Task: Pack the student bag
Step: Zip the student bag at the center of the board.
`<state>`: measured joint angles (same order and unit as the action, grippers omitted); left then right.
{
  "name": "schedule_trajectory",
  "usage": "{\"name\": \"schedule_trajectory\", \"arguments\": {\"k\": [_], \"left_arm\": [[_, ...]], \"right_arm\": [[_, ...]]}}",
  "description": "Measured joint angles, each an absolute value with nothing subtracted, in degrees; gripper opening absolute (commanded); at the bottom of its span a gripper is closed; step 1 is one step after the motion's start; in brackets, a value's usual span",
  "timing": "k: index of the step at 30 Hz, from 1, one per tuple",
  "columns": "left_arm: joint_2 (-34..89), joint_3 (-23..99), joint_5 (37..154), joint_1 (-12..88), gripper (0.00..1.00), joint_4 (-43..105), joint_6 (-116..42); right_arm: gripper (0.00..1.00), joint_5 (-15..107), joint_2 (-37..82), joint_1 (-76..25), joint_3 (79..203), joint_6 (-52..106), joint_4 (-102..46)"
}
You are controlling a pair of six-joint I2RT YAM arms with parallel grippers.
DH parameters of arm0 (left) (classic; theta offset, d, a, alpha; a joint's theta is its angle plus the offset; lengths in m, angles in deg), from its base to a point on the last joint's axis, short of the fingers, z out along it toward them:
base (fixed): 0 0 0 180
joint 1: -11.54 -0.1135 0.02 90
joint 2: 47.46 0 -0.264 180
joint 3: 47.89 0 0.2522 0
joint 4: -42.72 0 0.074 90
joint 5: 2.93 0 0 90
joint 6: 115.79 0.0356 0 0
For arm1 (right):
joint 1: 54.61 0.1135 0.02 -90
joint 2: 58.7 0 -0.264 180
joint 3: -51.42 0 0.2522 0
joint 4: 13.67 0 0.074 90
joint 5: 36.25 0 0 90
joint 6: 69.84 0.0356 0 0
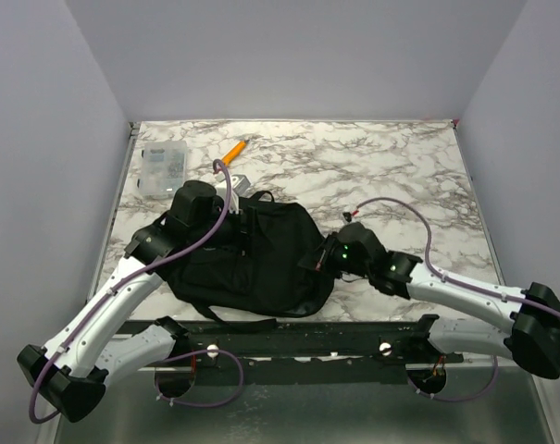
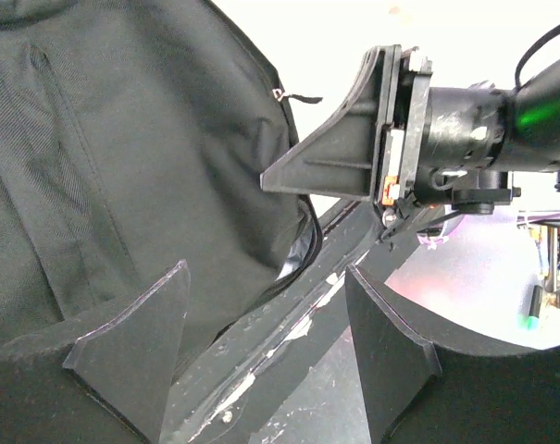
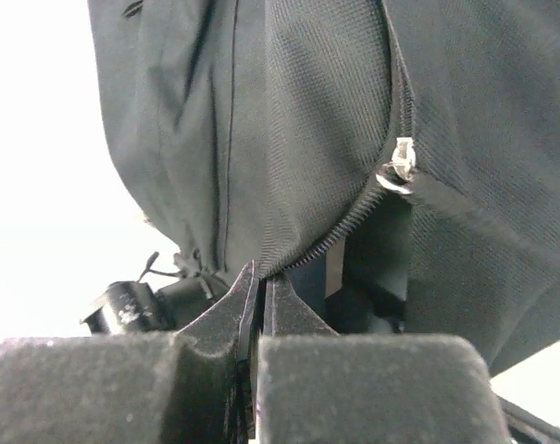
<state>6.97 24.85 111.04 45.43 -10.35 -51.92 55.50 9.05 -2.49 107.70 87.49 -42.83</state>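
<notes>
The student bag (image 1: 261, 259) is a large black backpack lying flat at the table's near edge. My right gripper (image 1: 324, 260) is at its right edge. In the right wrist view the gripper (image 3: 263, 276) is shut on the bag's (image 3: 307, 120) zipper edge, beside a part-open gap with a silver zipper pull (image 3: 402, 166). My left gripper (image 1: 233, 222) hovers over the bag's upper left. In the left wrist view it (image 2: 261, 351) is open and empty, with the bag (image 2: 122, 157) on the left and the right gripper (image 2: 354, 153) ahead.
A clear plastic box (image 1: 162, 167) sits at the far left of the marble table (image 1: 391, 176). An orange pencil (image 1: 233, 148) lies beside it, and a small white object (image 1: 239, 181) lies just behind the bag. A black rail (image 1: 354, 333) runs along the near edge.
</notes>
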Motion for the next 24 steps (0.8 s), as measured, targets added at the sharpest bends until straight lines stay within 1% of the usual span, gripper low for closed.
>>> {"name": "schedule_trajectory", "arguments": {"k": [3,4,6,7,8,9,10,12,15,17,18,20,22,24], "left_arm": [[6.3,24.0,111.3,45.4,0.70,-9.9,-52.6],[6.1,23.6,111.5,45.4,0.70,-9.7,-52.8],[5.6,22.3,112.1,45.4,0.70,-8.9,-53.3],[5.4,21.7,112.3,45.4,0.70,-8.7,-53.6],[5.3,21.2,112.5,45.4,0.70,-8.5,-53.8],[5.2,20.7,112.7,45.4,0.69,-8.3,-54.1],[5.2,20.3,113.0,45.4,0.69,-8.0,-54.3],[5.0,19.5,113.4,45.4,0.69,-7.3,-54.8],[4.2,18.1,113.9,45.4,0.69,-6.2,-55.9],[3.7,17.6,114.3,45.5,0.69,-5.7,-56.6],[3.6,17.5,114.5,45.6,0.69,-5.6,-56.7],[3.5,17.5,114.8,45.9,0.69,-5.0,-57.1],[3.6,17.5,115.0,46.2,0.70,-4.5,-57.3],[3.7,17.5,115.2,46.2,0.70,-4.1,-57.6]], "right_arm": [[0.01,52.6,4.4,-2.6,94.0,90.2,-22.9],[0.01,52.2,4.3,-2.7,91.4,90.2,-19.1],[0.01,51.9,4.8,-2.9,89.9,89.1,-16.4],[0.04,51.9,4.8,-2.9,90.2,88.1,-15.8],[0.11,51.9,4.6,-2.9,90.6,87.1,-15.7],[0.24,52.2,4.1,-2.9,91.0,86.1,-15.7],[0.33,52.7,3.3,-2.9,91.2,85.2,-15.9],[0.42,53.4,1.5,-3.0,91.1,83.5,-17.3],[0.51,53.7,-0.5,-3.2,90.3,81.5,-20.2],[0.53,53.6,-3.1,-3.3,88.1,80.9,-22.2],[0.56,53.6,-4.4,-3.3,87.5,80.8,-23.5],[0.66,53.4,-7.5,-3.3,87.5,80.0,-28.0],[0.67,53.3,-9.1,-3.3,90.2,78.6,-34.1],[0.68,53.3,-8.3,-3.3,96.1,76.5,-41.7]]}}
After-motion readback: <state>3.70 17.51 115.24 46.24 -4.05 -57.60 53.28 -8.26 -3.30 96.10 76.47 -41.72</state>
